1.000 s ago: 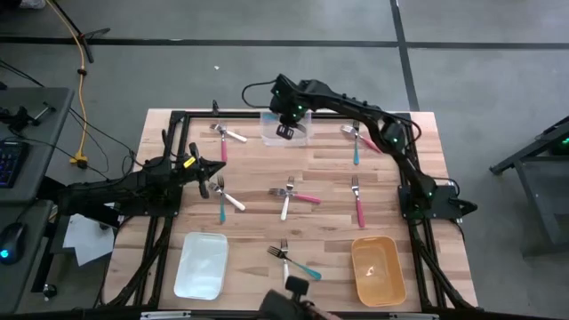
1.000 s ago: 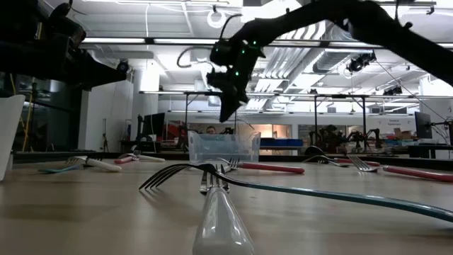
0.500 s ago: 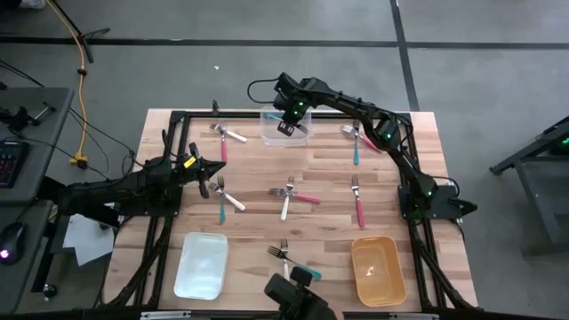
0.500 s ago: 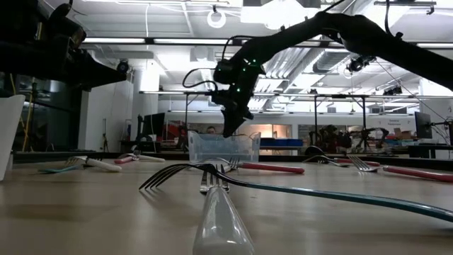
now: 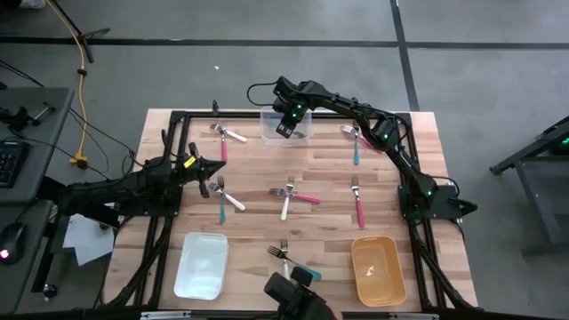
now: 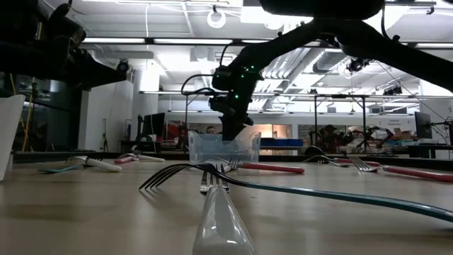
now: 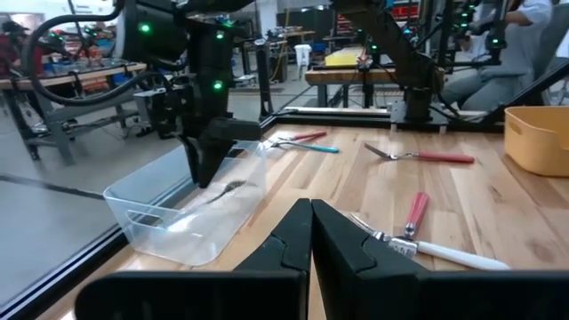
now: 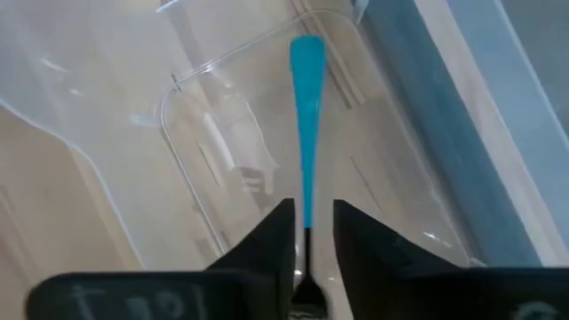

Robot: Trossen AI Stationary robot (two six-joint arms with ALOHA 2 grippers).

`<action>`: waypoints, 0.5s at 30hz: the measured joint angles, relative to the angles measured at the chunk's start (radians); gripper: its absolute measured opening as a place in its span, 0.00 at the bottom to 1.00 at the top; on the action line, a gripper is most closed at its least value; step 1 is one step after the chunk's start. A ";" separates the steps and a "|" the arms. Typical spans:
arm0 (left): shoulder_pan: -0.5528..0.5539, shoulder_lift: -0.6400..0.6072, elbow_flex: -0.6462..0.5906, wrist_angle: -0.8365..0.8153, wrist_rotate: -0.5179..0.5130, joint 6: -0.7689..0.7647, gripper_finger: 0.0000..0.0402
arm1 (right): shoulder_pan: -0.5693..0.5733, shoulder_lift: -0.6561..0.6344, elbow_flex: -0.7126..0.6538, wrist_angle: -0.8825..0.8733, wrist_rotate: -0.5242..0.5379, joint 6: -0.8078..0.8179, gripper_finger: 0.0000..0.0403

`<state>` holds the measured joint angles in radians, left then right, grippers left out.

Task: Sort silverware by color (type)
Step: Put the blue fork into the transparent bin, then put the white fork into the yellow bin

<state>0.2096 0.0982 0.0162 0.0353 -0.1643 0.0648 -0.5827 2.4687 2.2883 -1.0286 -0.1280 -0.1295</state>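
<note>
From the left edge of the bench my left tool [image 5: 206, 180] waits with its fingers pressed together, empty, just beside a pink-handled fork [image 5: 222, 197]. Along the near edge sit a white tray [image 5: 201, 265] and an orange bin [image 5: 377, 269], with more forks scattered between them and the far edge. At the middle of the far edge my right tool [image 5: 286, 130] hangs inside the clear container [image 5: 286, 127], a teal fork [image 8: 307, 133] between its fingers, which stand only slightly apart; I cannot tell whether they grip it or have let go. I judge these forks light, stiff and slippery on the metal, best pinched across the plastic handle. The clear walls blur where the fork's head lies, and the low view hides most forks.
</note>
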 joint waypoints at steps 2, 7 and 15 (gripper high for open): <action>0.000 0.000 0.000 0.000 -0.019 0.000 0.00 | 0.000 0.000 0.000 0.001 0.004 -0.042 0.22; 0.000 0.000 0.000 0.004 -0.072 0.016 0.00 | 0.014 -0.002 0.067 -0.015 0.051 -0.113 0.17; 0.000 0.000 0.000 0.091 -0.075 0.085 0.00 | 0.098 -0.074 0.019 0.074 0.051 -0.160 0.02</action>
<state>0.2100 0.0982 0.0162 0.1267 -0.2398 0.1499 -0.4848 2.3948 2.3077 -0.9546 -0.0773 -0.2898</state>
